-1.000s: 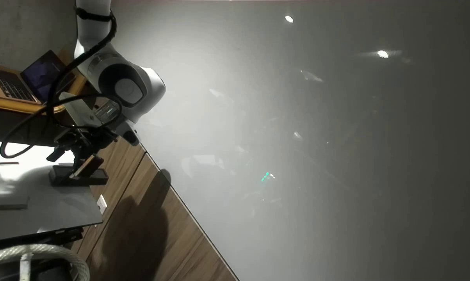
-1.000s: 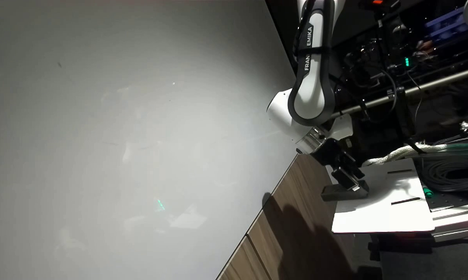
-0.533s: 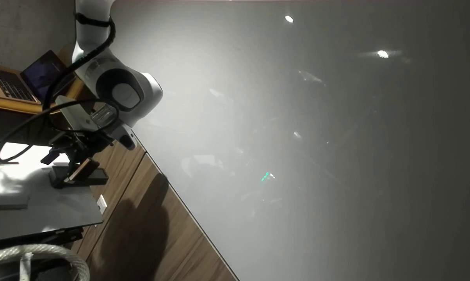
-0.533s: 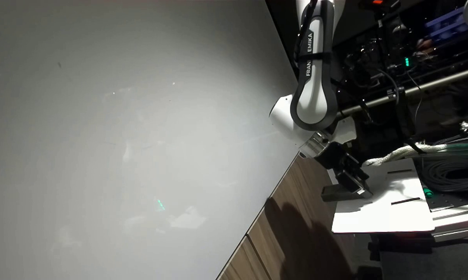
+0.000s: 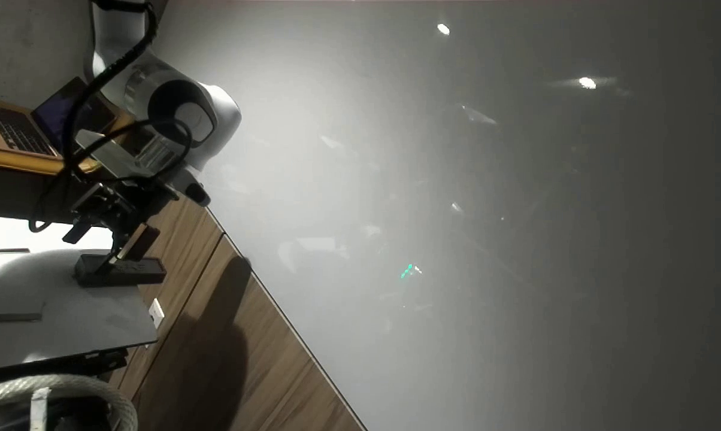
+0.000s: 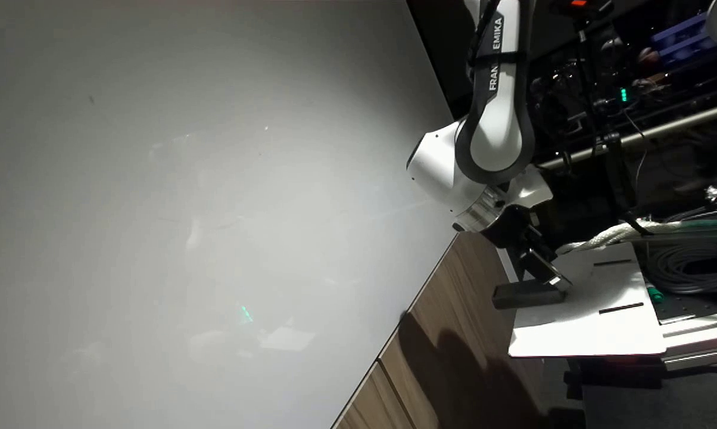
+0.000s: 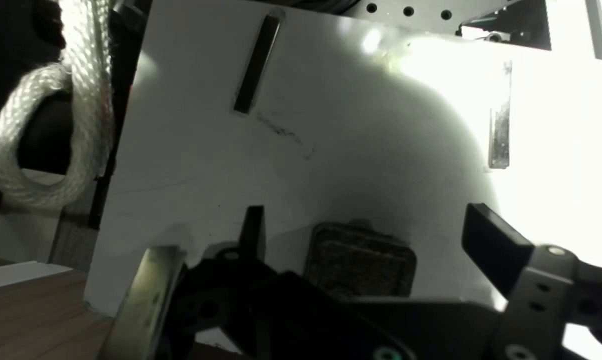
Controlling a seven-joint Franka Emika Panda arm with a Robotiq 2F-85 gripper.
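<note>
Robot arm (image 6: 496, 137) in white and black bears the letters "FRAN" and "EMIKA" in an exterior view, a black strap (image 6: 501, 58) crossing between them. Compared with half a second ago, arm and pincer (image 7: 368, 225) sit a little higher relative to the white panel (image 7: 191, 140) in both exterior views; the dark block (image 7: 359, 265) has stayed put on the panel. In the wrist view, the pincer's fingers (image 7: 492, 242) stand wide apart, the block showing between them with panel visible on each side.

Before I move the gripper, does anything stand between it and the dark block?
Nothing visible does. In the wrist view, the dark block shows between the open jaws of the gripper; the gripper itself hides part of it.
</note>
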